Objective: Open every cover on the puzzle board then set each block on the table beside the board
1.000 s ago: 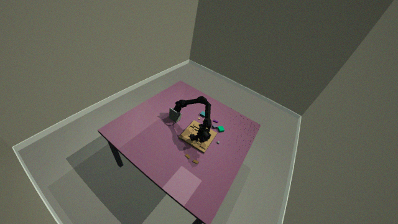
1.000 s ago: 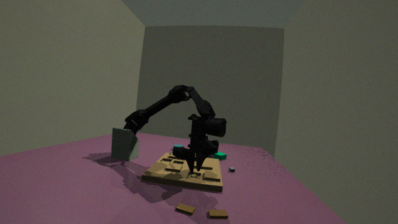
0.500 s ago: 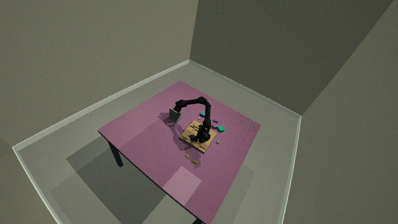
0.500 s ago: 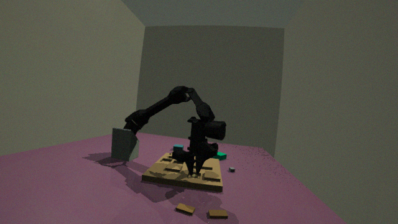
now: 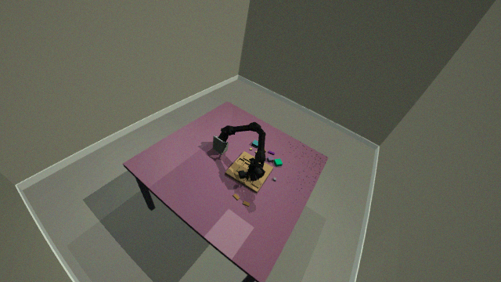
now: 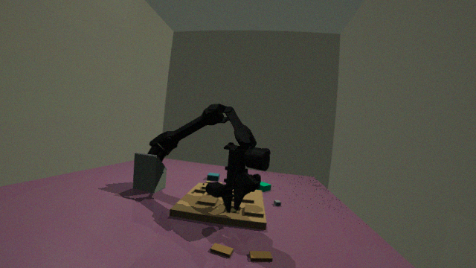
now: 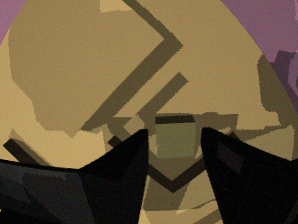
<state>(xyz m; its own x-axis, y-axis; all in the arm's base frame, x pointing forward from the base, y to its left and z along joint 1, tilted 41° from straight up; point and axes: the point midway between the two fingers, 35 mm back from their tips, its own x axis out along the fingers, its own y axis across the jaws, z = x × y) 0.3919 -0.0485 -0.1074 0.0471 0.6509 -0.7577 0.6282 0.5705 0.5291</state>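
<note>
My gripper (image 6: 233, 211) (image 7: 174, 136) points down low over the near part of the tan puzzle board (image 5: 256, 188) (image 6: 186, 214) (image 7: 220, 75). Its fingers stand partly apart. In the wrist view a small olive-green block (image 7: 175, 141) shows between the fingertips, with a gap on each side, within a dark-edged diamond-shaped well. Raised tan plates and dark slots show on the board; which are open covers I cannot tell. On the table beyond the board lie a teal block (image 5: 255, 143) (image 6: 213, 176), a green block (image 5: 278, 162) (image 6: 265, 187) and a purple block (image 5: 271, 153). A small grey block (image 5: 275, 179) (image 6: 277, 202) lies to the right.
Two flat tan pieces (image 5: 236, 197) (image 6: 222, 250) lie on the pink table (image 5: 176, 172) (image 6: 74, 223) in front of the board. A grey upright panel (image 5: 220, 145) (image 6: 145, 173) stands by the arm's base. The arm arches over the board and hides part of it.
</note>
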